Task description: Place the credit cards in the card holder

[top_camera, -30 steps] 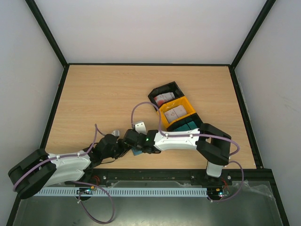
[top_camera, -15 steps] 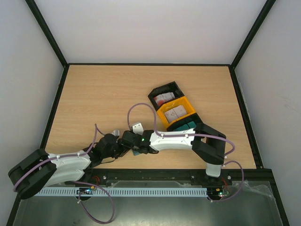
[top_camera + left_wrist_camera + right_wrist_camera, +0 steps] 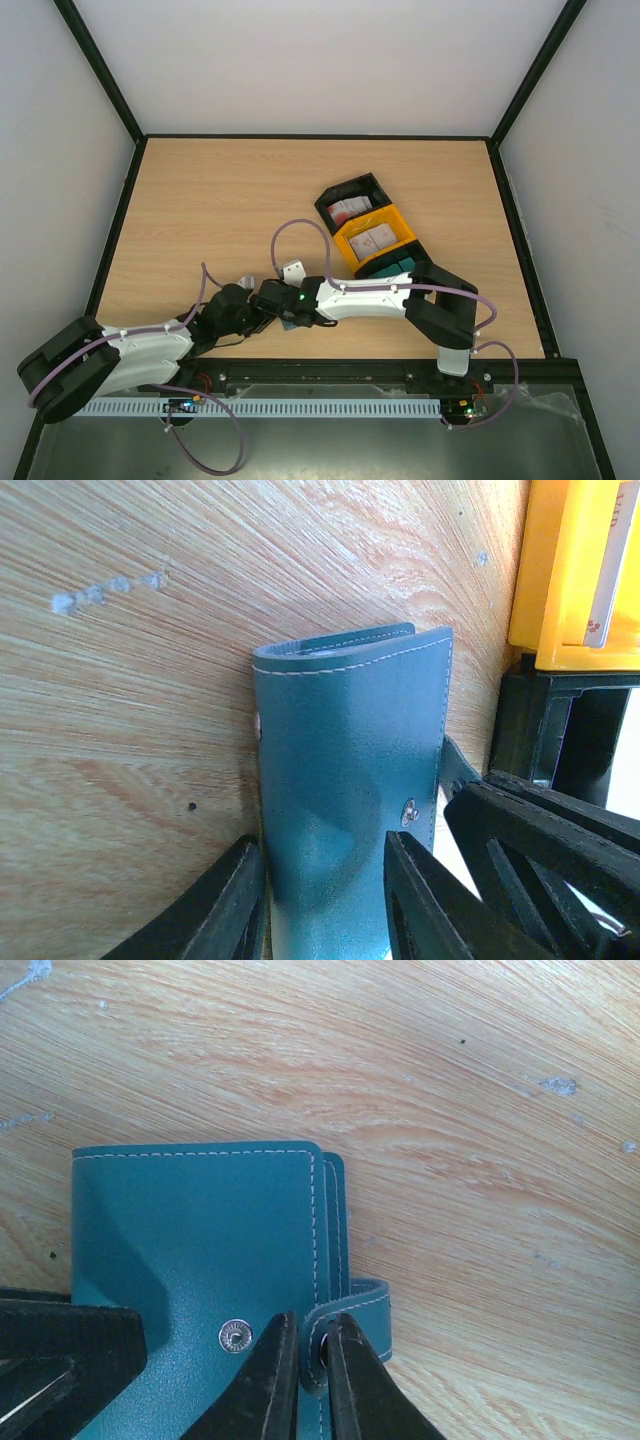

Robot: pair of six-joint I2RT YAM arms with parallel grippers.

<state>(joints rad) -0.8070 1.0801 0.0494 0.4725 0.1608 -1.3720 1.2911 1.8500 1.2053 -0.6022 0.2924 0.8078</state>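
The teal card holder lies folded flat on the wooden table near the front edge, mostly hidden under both grippers in the top view. My right gripper is shut on its small snap tab, just right of the metal snap. My left gripper reaches over the holder's near end with its jaws apart. Its left finger sits at the holder's left edge and its right finger lies over the holder's face. The credit cards lie in the bins.
A three-bin tray stands right of centre: a black bin, a yellow bin and a second black bin. The yellow bin's wall is close beyond the holder. Black frame rails border the table.
The right arm has shifted slightly left, toward the left gripper. The left arm and the card holder have stayed in place.
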